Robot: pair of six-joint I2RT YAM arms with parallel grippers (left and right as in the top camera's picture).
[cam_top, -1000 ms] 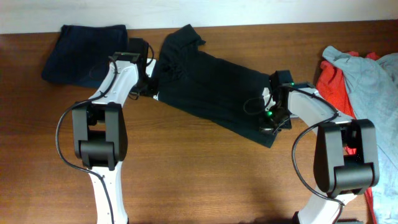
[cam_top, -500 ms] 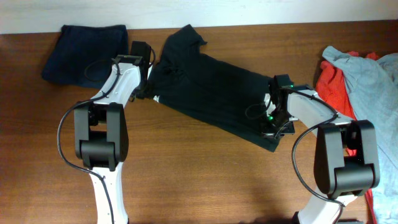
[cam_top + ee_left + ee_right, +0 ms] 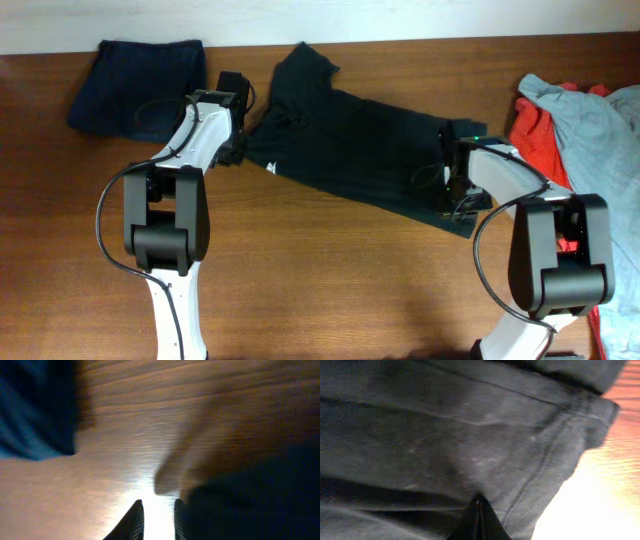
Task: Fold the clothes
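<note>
Right tool first: we see its two tips pressed together with a ridge of dark fabric gathered into them, so we read it as clamped on the black short-sleeved cloth T-shirt, close to the stitched hem at the garment's lower right corner. Left tool has its tips a little apart, with bright bare wood showing in the gap and nothing between them. It sits at the T-shirt's left edge, just beside the cloth, but that view is too blurred for us to say whether one tip touches it.

The T-shirt lies spread on the brown wooden worktop, slanting from upper left to lower right between the two arms, with a small white mark near its left edge. A navy cloth garment lies in a compact rectangle at the far left corner. A red cloth garment and a pale grey-blue cloth garment are heaped at the right edge.

We judge the T-shirt light, limp and thin, not fragile. It will hold no shape, it will drag and wrinkle on the wood, and a pinch on a single layer may slip. We think the best holds are the doubled seams at the hem corners, shoulders and sleeve cuffs, taken at two well-separated points so the cloth hangs taut between the tools; a hold in mid-panel would only bunch it
</note>
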